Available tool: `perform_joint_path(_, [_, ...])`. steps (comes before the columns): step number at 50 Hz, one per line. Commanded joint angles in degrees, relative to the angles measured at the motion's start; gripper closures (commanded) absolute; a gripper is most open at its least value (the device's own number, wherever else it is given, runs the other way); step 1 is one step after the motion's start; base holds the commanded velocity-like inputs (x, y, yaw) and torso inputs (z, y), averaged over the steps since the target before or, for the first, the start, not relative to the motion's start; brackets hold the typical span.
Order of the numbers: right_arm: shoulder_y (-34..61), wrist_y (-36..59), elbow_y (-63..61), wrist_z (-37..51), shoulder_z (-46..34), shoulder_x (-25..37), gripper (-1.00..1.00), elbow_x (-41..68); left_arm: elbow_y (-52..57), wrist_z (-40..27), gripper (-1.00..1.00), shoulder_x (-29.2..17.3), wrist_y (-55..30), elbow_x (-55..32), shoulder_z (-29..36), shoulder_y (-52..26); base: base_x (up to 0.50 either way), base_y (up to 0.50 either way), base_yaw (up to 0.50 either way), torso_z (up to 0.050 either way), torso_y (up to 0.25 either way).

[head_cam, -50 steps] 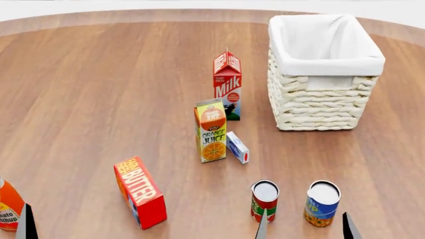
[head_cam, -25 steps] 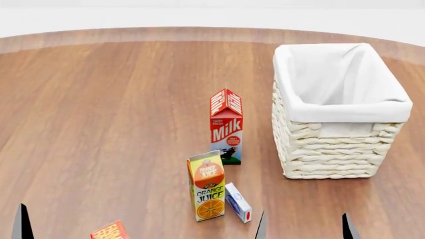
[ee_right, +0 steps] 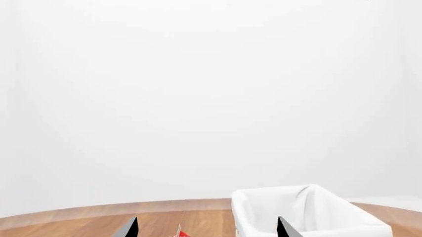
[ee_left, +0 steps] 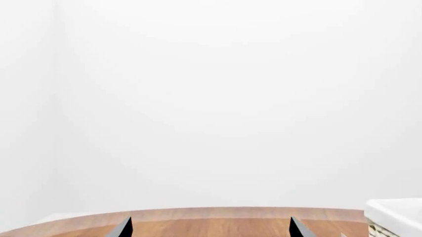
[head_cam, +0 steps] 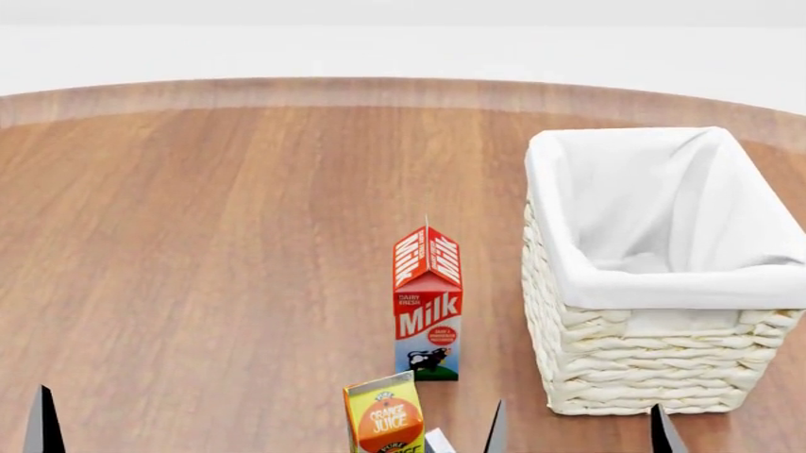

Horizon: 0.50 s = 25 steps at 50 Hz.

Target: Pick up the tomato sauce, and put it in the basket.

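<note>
The small red-labelled tomato sauce can is outside every current view, so its place cannot be told. On the round brown wooden tabletop [head_cam: 214, 236] stands the large rectangular cream-white woven wicker basket [head_cam: 655, 373] with a white cloth lining folded over its rim, upright and open at the top. Just beside it, toward the robot's left and apart from it, stands an upright red and white milk carton [head_cam: 428, 304]. Nearer the robot, the top of a yellow and orange juice carton [head_cam: 384, 418] shows at the lower edge of the head view.

The left end effector [ee_left: 209, 231] shows two dark fingertips set well apart, with nothing between them. The right end effector [ee_right: 205, 231] likewise has its tips spread wide and bare, the basket visible beyond them.
</note>
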Motion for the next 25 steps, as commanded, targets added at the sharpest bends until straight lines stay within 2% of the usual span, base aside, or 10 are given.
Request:
perform_joint_path(1, [-2.3, -1.0, -3.1, -2.9, 0.8, 3.4, -1.00, 5.7, -1.2, -0.6, -1.00, -0.4, 0.5, 0.6, 0.8, -0.1, 0.00, 0.00, 0.00, 0.000, 0.000])
perform_joint_path(2, [-4.4, -0.8, -4.0, -4.4, 2.4, 4.8, -1.00, 11.1, -1.3, -0.7, -1.00, -0.5, 0.4, 0.5, 0.7, -0.3, 0.00, 0.00, 0.00, 0.000, 0.000])
perform_joint_path(4, [-9.0, -2.6, -4.4, -6.5, 3.5, 7.5, -1.00, 10.1, -1.1, -0.9, -1.00, -0.5, 0.2, -0.1, 0.3, -0.4, 0.00, 0.00, 0.00, 0.000, 0.000])
perform_joint_path(10, [-20.9, -8.9, -3.0, -7.7, 7.1, 8.9, -1.00, 6.9, -2.3, -1.4, -1.00, -0.5, 0.5, 1.3, 1.6, -0.6, 0.00, 0.00, 0.00, 0.000, 0.000])
perform_joint_path(14, [-23.6, -10.3, 0.9, -8.3, 7.1, 8.0, -1.00, 8.9, -1.9, -1.6, -1.00, -0.7, 0.3, 1.2, 1.6, -0.4, 0.00, 0.00, 0.00, 0.000, 0.000])
perform_joint_path(25, [-27.9, -15.7, 9.5, -8.7, 5.5, 5.5, -1.00, 3.9, -1.6, -2.6, -1.00, -1.0, 0.2, 1.9, 2.0, -0.2, 0.00, 0.00, 0.00, 0.000, 0.000])
